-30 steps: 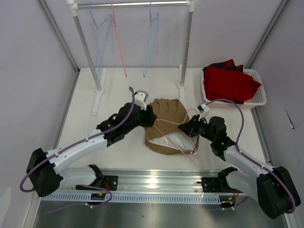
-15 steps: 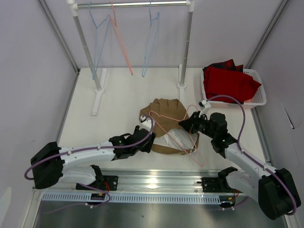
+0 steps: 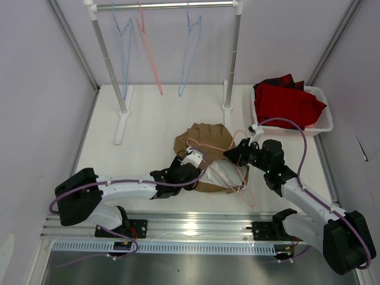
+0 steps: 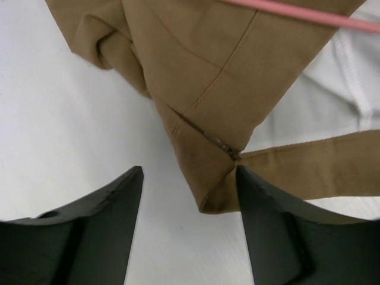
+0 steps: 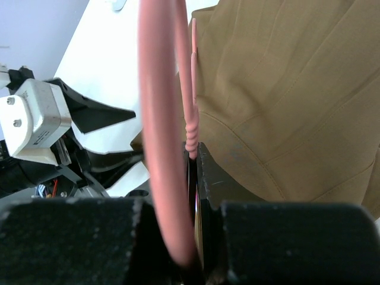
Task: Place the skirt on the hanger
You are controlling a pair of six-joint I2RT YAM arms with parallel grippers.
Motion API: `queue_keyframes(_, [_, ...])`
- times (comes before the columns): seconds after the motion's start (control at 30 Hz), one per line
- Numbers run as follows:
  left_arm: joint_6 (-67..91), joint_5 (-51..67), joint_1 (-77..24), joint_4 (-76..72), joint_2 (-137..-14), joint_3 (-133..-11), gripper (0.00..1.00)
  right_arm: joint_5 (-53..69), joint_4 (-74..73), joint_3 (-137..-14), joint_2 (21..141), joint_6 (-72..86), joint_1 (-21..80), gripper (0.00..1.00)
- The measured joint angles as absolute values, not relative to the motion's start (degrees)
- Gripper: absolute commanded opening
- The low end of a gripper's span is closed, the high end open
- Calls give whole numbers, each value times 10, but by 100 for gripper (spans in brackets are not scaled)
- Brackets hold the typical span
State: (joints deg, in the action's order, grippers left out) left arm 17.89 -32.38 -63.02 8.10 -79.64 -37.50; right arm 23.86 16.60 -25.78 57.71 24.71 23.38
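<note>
The tan-brown skirt [image 3: 205,133] lies bunched mid-table with its pale lining [image 3: 224,173] showing at the near side. The salmon-pink hanger [image 3: 209,146] lies across it. My right gripper [image 3: 239,155] is shut on the hanger wire [image 5: 160,119] at the skirt's right edge, with the skirt [image 5: 285,107] just beyond it. My left gripper [image 3: 193,168] is open, low at the skirt's near-left corner. In the left wrist view that folded corner [image 4: 217,193] lies between the open fingers [image 4: 190,178], close to the right finger. The hanger wire [image 4: 297,12] crosses the top.
A clothes rail [image 3: 163,6] at the back holds two light blue hangers [image 3: 126,47] and a second pink one [image 3: 149,50]. A white basket [image 3: 323,122] with red cloth [image 3: 288,104] stands at the right. A metal rail [image 3: 190,228] runs along the near edge.
My left arm has swung from the skirt's far-left side down to its near-left corner. The hanger on the skirt has shifted a little. The pink hanger on the rail has swung.
</note>
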Motion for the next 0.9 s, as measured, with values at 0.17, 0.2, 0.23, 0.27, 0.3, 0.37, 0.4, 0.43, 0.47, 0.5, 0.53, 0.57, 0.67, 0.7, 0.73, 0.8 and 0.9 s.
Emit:
queue_keyframes(0.17, [154, -326, -632, 44, -814, -381, 72, 239, 165, -260, 577, 246, 234, 0])
queue_keyframes(0.2, [149, -328, -632, 40, -820, -383, 72, 239, 165, -260, 577, 246, 234, 0])
queue_keyframes(0.23, [144, -330, -632, 34, -829, -385, 71, 239, 165, -260, 577, 246, 234, 0])
queue_keyframes(0.27, [138, -333, -632, 27, -840, -388, 70, 240, 165, -260, 577, 246, 234, 0])
queue_keyframes(0.3, [134, -336, -631, 20, -850, -392, 68, 241, 164, -260, 577, 246, 234, 0])
queue_keyframes(0.37, [128, -343, -626, 12, -867, -400, 63, 241, 161, -261, 576, 246, 234, 0])
queue_keyframes(0.4, [127, -343, -621, 9, -869, -401, 60, 241, 159, -262, 574, 245, 234, 0])
queue_keyframes(0.43, [125, -342, -613, 5, -869, -401, 57, 241, 156, -264, 573, 245, 234, 0])
queue_keyframes(0.47, [124, -341, -604, -2, -868, -401, 47, 241, 152, -267, 571, 245, 234, 0])
queue_keyframes(0.5, [126, -340, -593, -9, -868, -401, 40, 241, 150, -269, 568, 244, 234, 0])
queue_keyframes(0.53, [125, -337, -583, -14, -866, -401, 34, 241, 148, -271, 565, 244, 233, 0])
queue_keyframes(0.57, [125, -333, -573, -18, -863, -401, 22, 240, 147, -274, 563, 243, 233, 0])
queue_keyframes(0.67, [139, -309, -537, -25, -852, -401, 3, 240, 142, -280, 559, 243, 232, 0])
queue_keyframes(0.7, [147, -291, -522, -25, -848, -401, 0, 240, 140, -282, 558, 242, 231, 0])
queue_keyframes(0.73, [153, -275, -506, -25, -844, -401, 0, 241, 138, -284, 557, 241, 231, 0])
queue_keyframes(0.8, [167, -235, -477, -25, -838, -401, 0, 241, 136, -286, 555, 239, 231, 0])
queue_keyframes(0.9, [190, -179, -443, -12, -835, -411, 0, 245, 134, -288, 550, 238, 231, 0])
